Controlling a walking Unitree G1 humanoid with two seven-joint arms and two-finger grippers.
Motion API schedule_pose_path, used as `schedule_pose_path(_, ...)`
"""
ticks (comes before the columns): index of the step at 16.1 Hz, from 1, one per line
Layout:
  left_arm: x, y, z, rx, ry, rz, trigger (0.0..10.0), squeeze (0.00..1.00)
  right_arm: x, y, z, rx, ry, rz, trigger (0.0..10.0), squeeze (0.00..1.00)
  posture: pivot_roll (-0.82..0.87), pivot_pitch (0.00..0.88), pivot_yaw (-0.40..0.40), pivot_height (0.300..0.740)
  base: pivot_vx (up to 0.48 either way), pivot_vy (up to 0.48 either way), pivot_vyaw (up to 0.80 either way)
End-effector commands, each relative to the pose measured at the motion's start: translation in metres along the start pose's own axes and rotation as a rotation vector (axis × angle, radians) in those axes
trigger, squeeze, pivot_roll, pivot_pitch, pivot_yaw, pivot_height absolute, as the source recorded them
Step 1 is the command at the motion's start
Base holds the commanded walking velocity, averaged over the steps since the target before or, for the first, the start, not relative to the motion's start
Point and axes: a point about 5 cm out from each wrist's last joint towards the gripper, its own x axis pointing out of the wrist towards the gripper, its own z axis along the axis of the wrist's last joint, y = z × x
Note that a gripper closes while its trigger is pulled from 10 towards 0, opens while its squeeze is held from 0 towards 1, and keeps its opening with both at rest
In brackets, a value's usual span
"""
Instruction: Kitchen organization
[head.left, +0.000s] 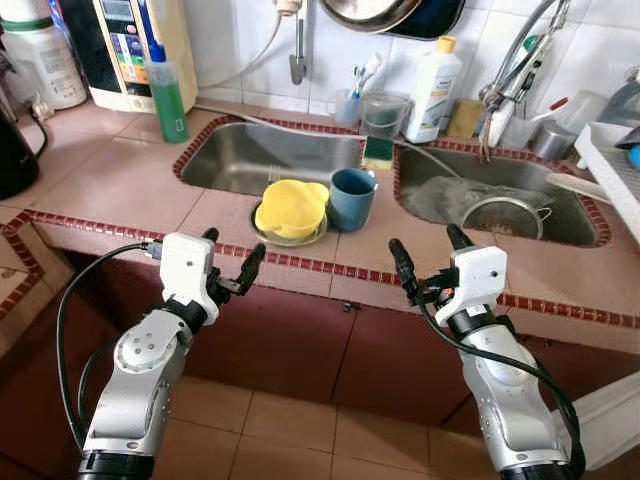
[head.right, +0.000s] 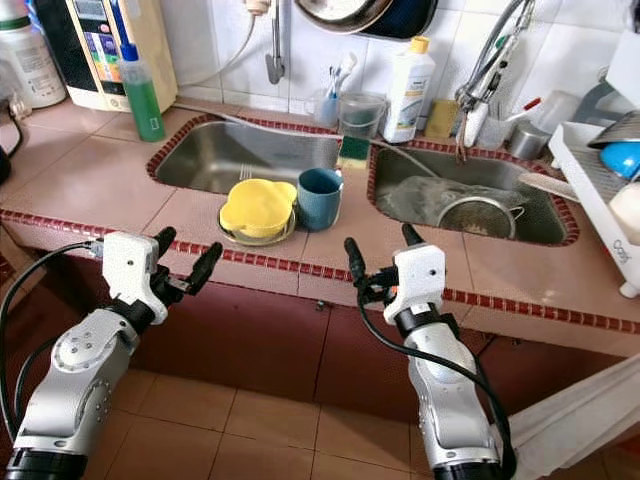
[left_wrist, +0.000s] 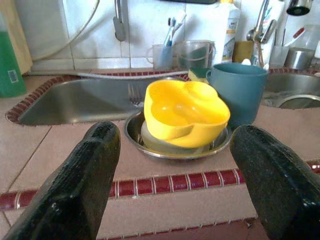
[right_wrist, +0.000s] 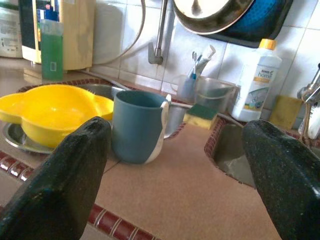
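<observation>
Both empty, spread wide short of the worktop (head.left: 120, 185) edge: left claw (head.left: 232, 262), right claw (head.left: 430, 257). Beyond, on the counter in front of the left sink: yellow bowl (head.left: 291, 208), probably light, slick plastic, best pinched at the rim; blue cup (head.left: 351, 198) just beside, likely light, graspable round the body.

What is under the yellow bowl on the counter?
The yellow bowl sits in a shallow steel dish, with a pale greyish piece between them. What that piece is, and the dish's bottom, are covered.
</observation>
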Motion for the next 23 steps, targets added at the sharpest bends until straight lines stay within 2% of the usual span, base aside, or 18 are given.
schedule_pose_path(1, 0.0013, 0.0024, 0.006, 0.005, -0.016, 0.008, 10.0, 0.0, 0.0022, -0.0002, 0.0032, 0.003, -0.016, 0.003, 10.0, 0.0, -0.03, 0.0, -0.046, 0.732, 0.27, 0.0, 0.0)
schedule_pose_path(23, 0.0044, 0.0067, 0.0129, 0.0, -0.038, 0.03, 10.0, 0.0, 0.0068, 0.0012, 0.0042, 0.009, -0.023, 0.005, 10.0, 0.0, -0.02, 0.0, -0.052, 0.732, 0.279, 0.0, 0.0)
